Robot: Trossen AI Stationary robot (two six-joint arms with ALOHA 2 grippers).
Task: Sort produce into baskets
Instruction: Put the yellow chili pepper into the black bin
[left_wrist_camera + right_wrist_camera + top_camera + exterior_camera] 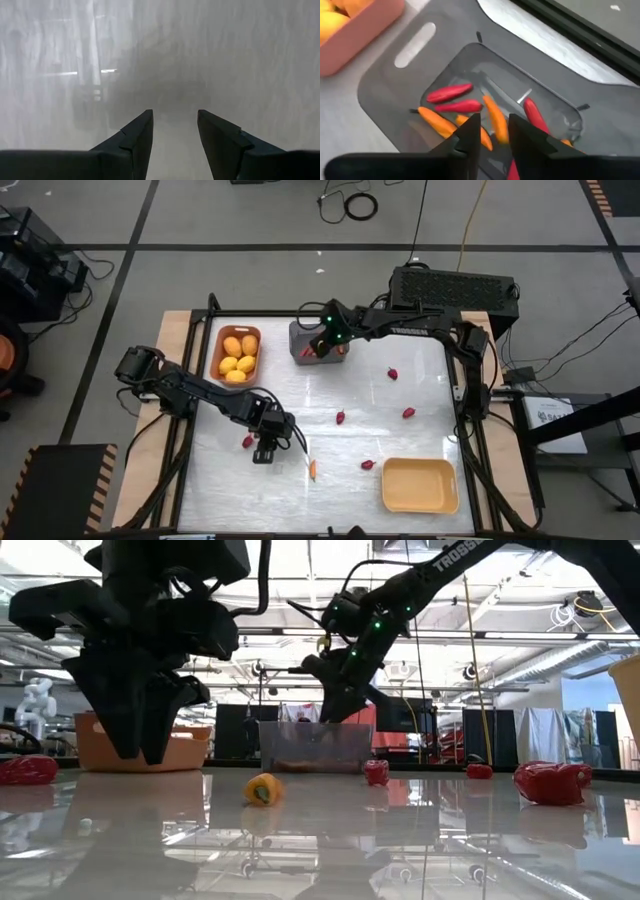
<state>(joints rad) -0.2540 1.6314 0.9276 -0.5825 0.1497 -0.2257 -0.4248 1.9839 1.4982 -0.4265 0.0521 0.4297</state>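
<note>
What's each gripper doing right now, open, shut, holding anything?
Left gripper: open, empty, over the table.
Right gripper: open, empty, above the grey basket.

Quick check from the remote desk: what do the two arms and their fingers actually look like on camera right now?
Both arms are black, built of chunky jointed segments with dark cables along them. The right arm carries white lettering on its link and a green light near the wrist. The left arm shows no marking I can read. The left gripper and right gripper each have two dark, flat, wedge-shaped fingers.
</note>
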